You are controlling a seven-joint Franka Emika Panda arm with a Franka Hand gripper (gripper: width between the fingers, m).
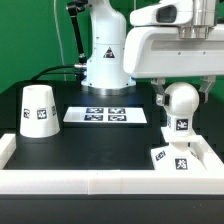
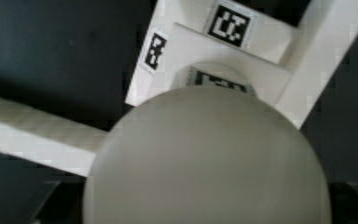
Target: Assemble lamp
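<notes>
My gripper (image 1: pixel 182 96) is shut on the round white bulb (image 1: pixel 181 100) and holds it upright, its tagged stem pointing down. The bulb stands on the slope-sided base (image 1: pixel 177 157), which lies at the exterior view's right near the front wall. The truncated-cone shade (image 1: pixel 38 110) stands alone at the exterior view's left. In the wrist view the bulb (image 2: pixel 202 150) fills most of the picture between my fingers, with my gripper (image 2: pixel 202 208) around it. The tagged base (image 2: pixel 220 45) shows beyond it.
The marker board (image 1: pixel 106 115) lies flat in the middle of the black table. A white wall (image 1: pixel 90 183) runs along the table's front and sides and also shows in the wrist view (image 2: pixel 25 125). The robot's base (image 1: pixel 105 55) stands at the back.
</notes>
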